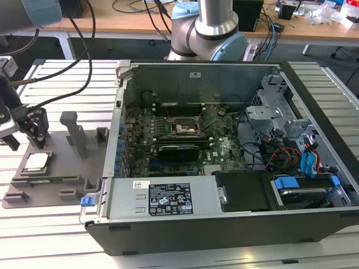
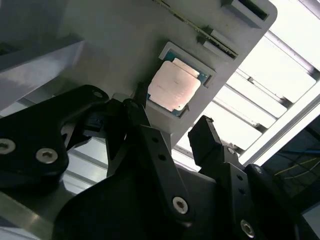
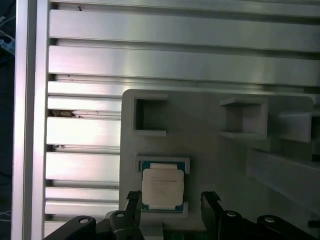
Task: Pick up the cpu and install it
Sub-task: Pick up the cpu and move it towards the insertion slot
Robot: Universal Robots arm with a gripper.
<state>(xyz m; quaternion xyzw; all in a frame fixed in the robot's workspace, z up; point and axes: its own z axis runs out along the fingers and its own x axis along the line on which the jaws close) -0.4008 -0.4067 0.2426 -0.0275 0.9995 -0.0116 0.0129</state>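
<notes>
The cpu (image 1: 36,161), a small square chip with a silvery top, lies flat in a recess of the grey plastic tray (image 1: 70,165) at the exterior view's left. My gripper (image 1: 35,128) hangs just above it, open, with nothing between its fingers. In both wrist views the cpu (image 2: 174,87) (image 3: 161,187) sits in its framed pocket, and the two black fingertips (image 2: 141,111) (image 3: 210,200) stand apart on either side of it without touching it. The dark metal-framed socket (image 1: 182,128) lies on the green motherboard inside the open computer case.
The open computer case (image 1: 235,168) takes up the middle and right, with cables, a drive cage (image 1: 269,120) and blue latches. The tray carries upright grey posts (image 1: 72,131) and other empty pockets (image 3: 150,116). Ribbed aluminium table slats (image 3: 175,65) lie underneath. Black cables trail from the arm.
</notes>
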